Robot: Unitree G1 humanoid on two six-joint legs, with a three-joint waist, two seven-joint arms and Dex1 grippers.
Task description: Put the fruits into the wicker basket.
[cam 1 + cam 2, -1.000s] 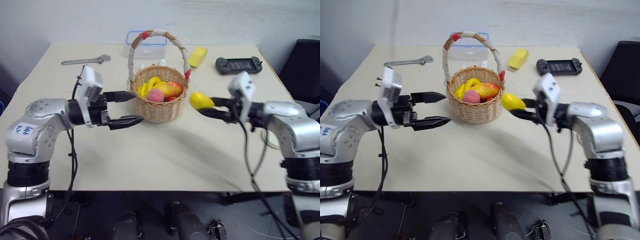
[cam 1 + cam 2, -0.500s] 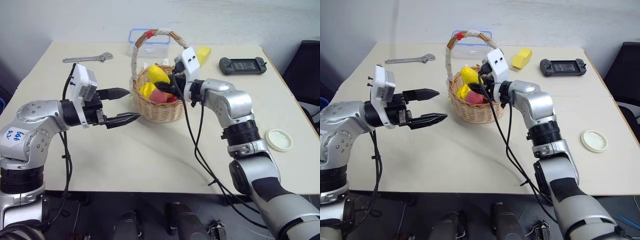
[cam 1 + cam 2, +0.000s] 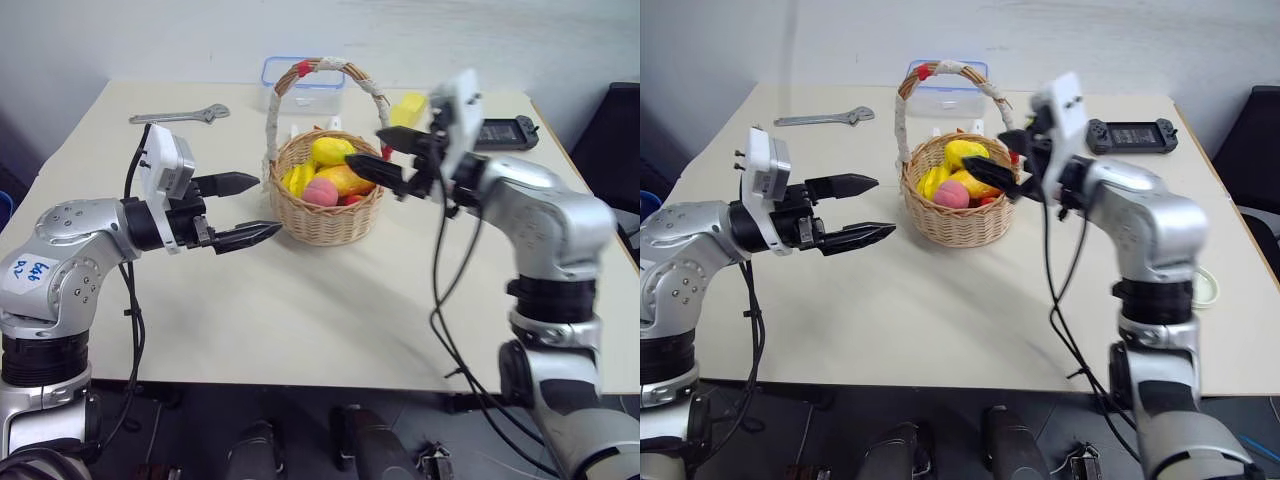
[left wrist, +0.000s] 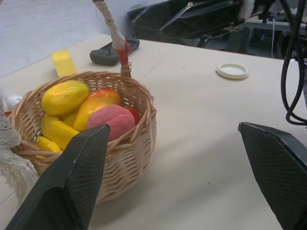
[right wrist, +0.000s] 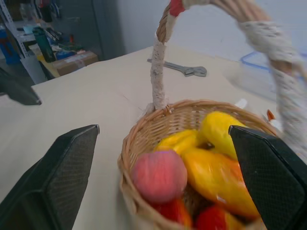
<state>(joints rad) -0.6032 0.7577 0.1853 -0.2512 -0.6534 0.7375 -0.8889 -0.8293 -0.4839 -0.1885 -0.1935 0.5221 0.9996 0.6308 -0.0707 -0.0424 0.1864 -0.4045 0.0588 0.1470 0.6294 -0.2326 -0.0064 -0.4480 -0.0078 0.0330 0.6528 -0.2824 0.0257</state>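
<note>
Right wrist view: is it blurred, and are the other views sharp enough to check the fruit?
Right wrist view: motion blur smears the tan woven wicker basket and its cord-wrapped handle; the round pink-red peach is soft-edged. Left wrist view: sharp, the oval yellow lemon-like fruit is crisp. Left eye view: the open right gripper is slightly smeared; the open left gripper is clear.

Probably a lab or workshop: a plain table (image 3: 330, 300) with a wrench (image 3: 180, 115), cluttered shelving (image 5: 43, 38) behind.
</note>
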